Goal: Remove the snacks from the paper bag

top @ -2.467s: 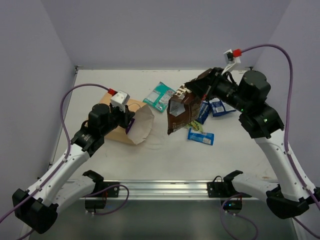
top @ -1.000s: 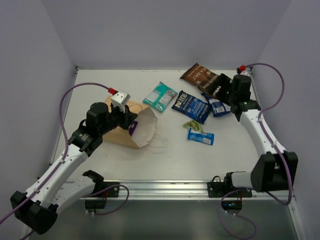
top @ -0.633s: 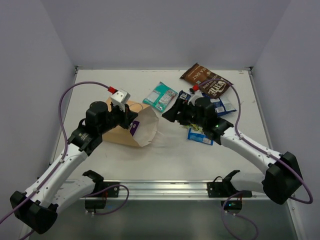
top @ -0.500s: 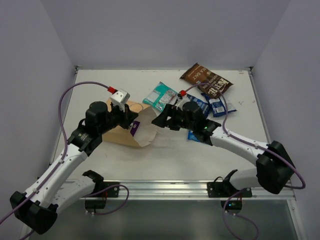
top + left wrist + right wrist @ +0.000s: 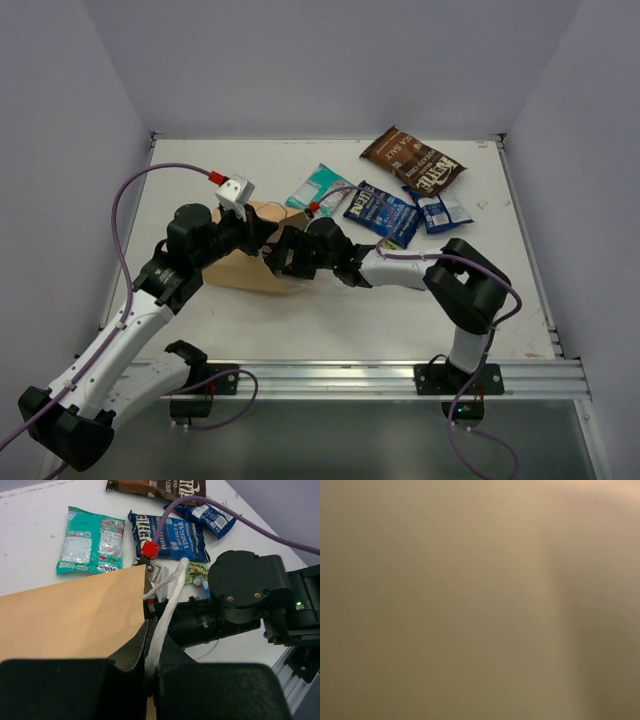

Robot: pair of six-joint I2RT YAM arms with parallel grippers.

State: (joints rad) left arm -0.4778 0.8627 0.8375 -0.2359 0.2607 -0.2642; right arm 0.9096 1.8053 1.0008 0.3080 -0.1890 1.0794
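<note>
We see the right arm (image 5: 400, 270) stretched low and leftward across the tabletop (image 5: 330, 320), its right end effector (image 5: 278, 256) pushed into the mouth of the paper bag (image 5: 232, 266). Its wrist view fills with tan paper, and it stands wide open. The left end effector (image 5: 150, 666) is clamped on the bag's rim and white string handle (image 5: 167, 605) at the left. Half a second ago the right end effector was just short of the mouth. The teal-white packet (image 5: 318, 190), dark blue chip bag (image 5: 383, 212) and brown chip bag (image 5: 413, 168) lie farther back as before.
</note>
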